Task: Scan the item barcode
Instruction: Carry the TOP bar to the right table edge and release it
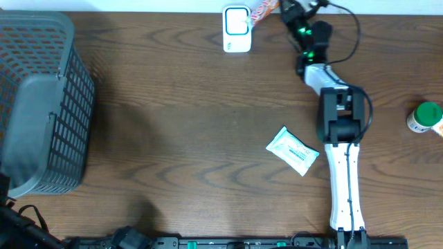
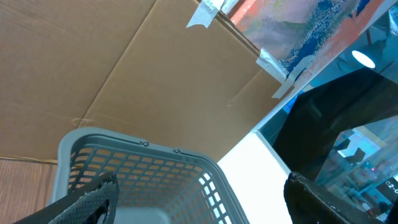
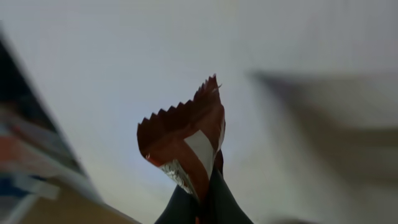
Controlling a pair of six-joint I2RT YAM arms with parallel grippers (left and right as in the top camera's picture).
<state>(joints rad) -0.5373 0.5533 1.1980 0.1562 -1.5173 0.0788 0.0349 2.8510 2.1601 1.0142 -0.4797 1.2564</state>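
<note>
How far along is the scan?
Done: the right gripper is shut on a red-brown serrated foil wrapper, lifted off the wooden table. In hand: it holds the wrapper beside the white barcode scanner. Left: confirming the scan, which I cannot tell; a white-and-teal wipes pack lies on the table.

packet (image 3: 186, 146): red-brown, crimped edge up | just beside white scanner (image 1: 236, 29)

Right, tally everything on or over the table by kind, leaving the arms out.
Baskets: 1, the grey mesh plastic basket
Scanners: 1, the white boxy scanner
Packets: 2, the white-and-teal flat wipes packet and the red crimped foil wrapper
Bottles: 1, the green-capped white bottle
Unclear items: 1, the partly seen item beside the bottle
Total: 6
</note>
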